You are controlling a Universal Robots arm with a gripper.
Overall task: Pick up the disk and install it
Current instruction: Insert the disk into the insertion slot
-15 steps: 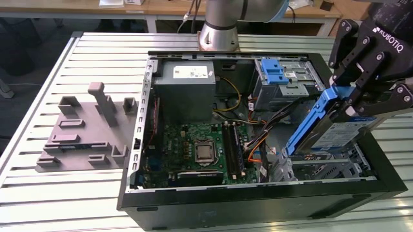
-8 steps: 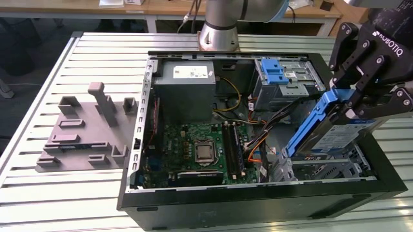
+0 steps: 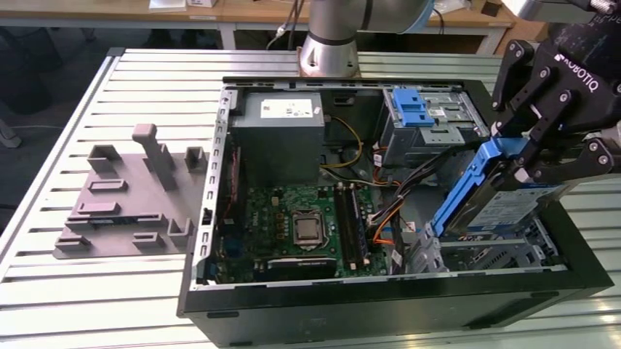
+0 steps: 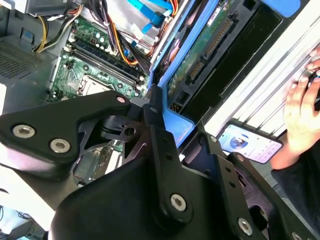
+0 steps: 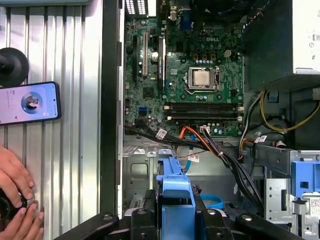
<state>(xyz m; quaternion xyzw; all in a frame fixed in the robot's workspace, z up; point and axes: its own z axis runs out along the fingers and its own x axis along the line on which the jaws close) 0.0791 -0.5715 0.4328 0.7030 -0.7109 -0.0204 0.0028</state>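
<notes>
Disk [image 3: 495, 207] in blue bracket sits clamped, tilted, in the gripper [image 3: 529, 163] at right of exterior view, over the open computer case's [image 3: 388, 305] drive bay. Motherboard [image 3: 291, 222] mid-case, power supply [image 3: 281, 131] behind. Grey holder [image 3: 126, 203] far left on table [image 3: 58, 291].

- the disk [image 3: 505, 207] is a flat silver hard drive with a white-and-blue label, framed by a blue plastic bracket.
- in the exterior view it stands tilted on edge, its blue frame slanting up from the case interior, at the exterior view's right, above the metal drive bay near the front corner.
- in the second wrist view its underside [image 4: 200, 60] shows a green circuit board and connector.
- in the first wrist view the blue bracket [image 5: 175, 200] rises over the case floor.
</notes>
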